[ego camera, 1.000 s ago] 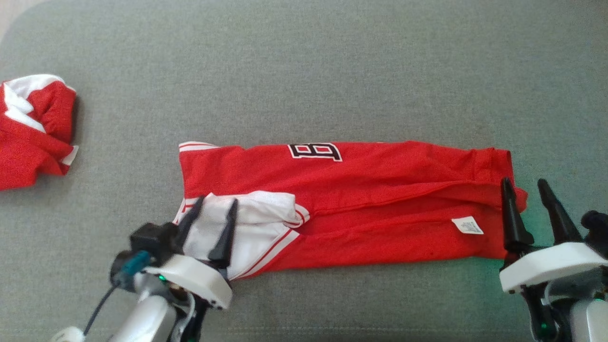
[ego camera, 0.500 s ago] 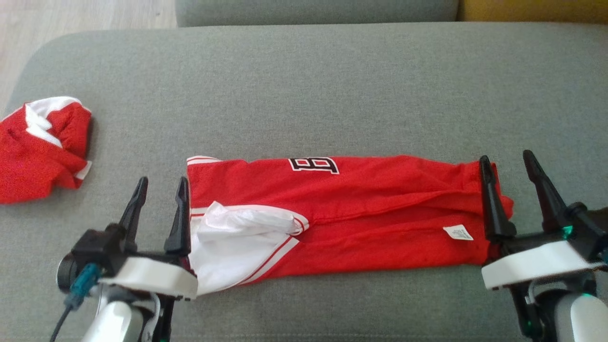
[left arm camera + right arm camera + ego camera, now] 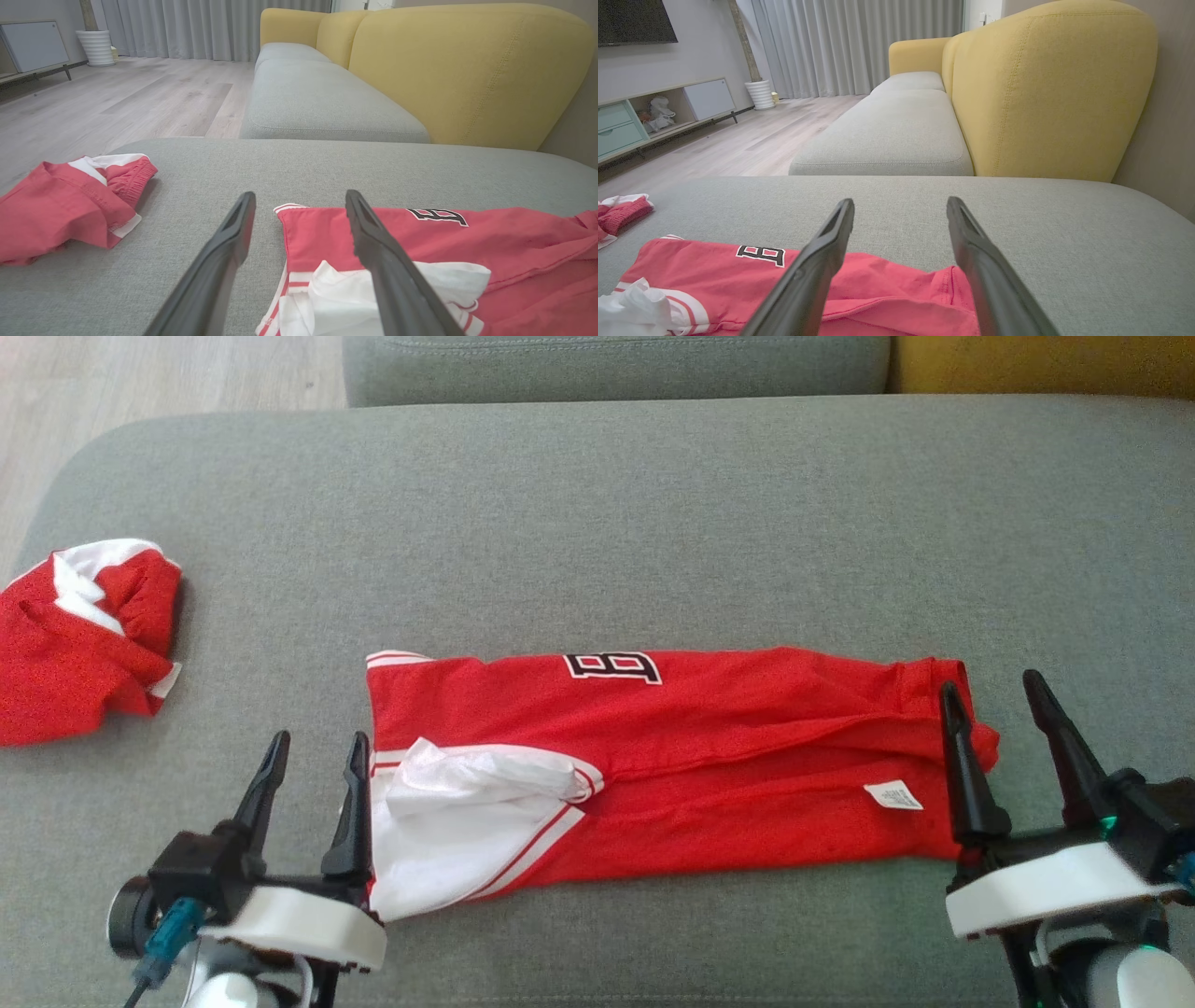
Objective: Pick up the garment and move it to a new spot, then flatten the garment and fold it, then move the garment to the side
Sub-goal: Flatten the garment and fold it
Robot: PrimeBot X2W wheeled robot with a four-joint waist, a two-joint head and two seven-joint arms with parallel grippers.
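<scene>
Jaws stand apart and empty on both arms: left jaws at the left end of the folded red garment (image 3: 709, 756), right jaws at its right end. It lies flat near the front edge of the grey sofa seat (image 3: 597, 523). A second red garment (image 3: 84, 644) sits crumpled at the left edge.

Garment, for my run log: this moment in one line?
garment: folded strip, flat on cushion | left gripper: open, at white end | right gripper: open, at opposite end | held: nothing
</scene>
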